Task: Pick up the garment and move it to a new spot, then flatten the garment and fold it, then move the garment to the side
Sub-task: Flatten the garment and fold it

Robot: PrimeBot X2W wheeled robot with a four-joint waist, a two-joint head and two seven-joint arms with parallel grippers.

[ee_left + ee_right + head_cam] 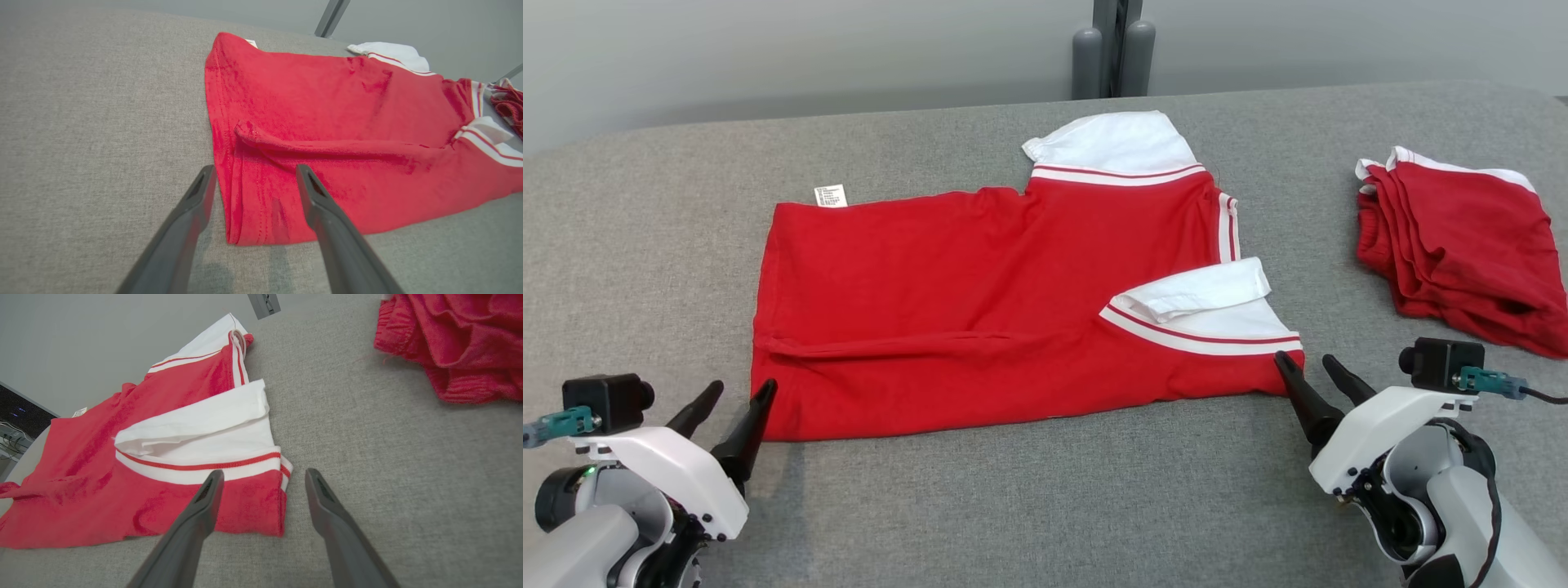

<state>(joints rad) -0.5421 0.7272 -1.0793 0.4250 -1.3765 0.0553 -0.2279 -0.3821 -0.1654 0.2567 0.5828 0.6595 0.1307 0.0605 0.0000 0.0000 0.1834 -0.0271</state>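
Two grippers sit closest, both with jaws spread wide and holding nothing. From the head camera the left gripper [743, 384] is at 7 o'clock and the right gripper [1303, 357] at 5 o'clock, fingers pointing up toward 12.

Two garments lie on the surface. One is the red shirt [947, 302] with white sleeves edged in red stripes, spread mostly flat across the middle. It is just past both grippers: its near hem corner is at the left gripper's inner fingertip, and its near sleeve-side corner is at the right gripper's inner fingertip. Seen from the left wrist, the fingers straddle the hem edge, one over red cloth, one over bare surface. Seen from the right wrist, the fingers straddle the shirt's corner the same way. Whether any finger touches the cloth I cannot tell. One raised crease runs along the shirt's near part, and one white label [830, 196] pokes out at its far edge, about 11 o'clock.

A second, folded red garment [1462, 245] rests well apart at 3 o'clock.

Everything sits on a grey woven fabric surface [645, 245]. Two grey posts [1112, 57] stand at 12 o'clock before a pale grey wall [768, 49].
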